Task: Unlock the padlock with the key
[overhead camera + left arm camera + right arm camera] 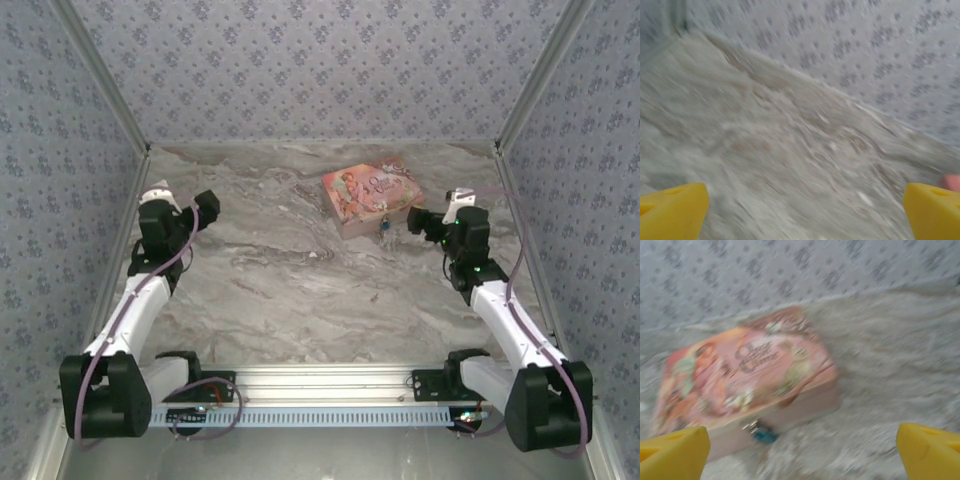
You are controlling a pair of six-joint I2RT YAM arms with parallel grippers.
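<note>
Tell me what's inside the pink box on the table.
The inside cannot be seen: the pink box lies with its lid shut. What can be seen is the illustrated lid and, on the front wall, a small blue padlock hanging at the clasp.

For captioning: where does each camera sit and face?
Top external: above, behind the bases, overlooking the grey marbled table; both arms, left claw, right claw.
Left wrist: on left arm, facing table and blue-patterned wallpaper; yellow fingertips.
Right wrist: facing flat pink illustrated box and small blue padlock; yellow fingertips.
Shared: top and right wrist show box, padlock.
</note>
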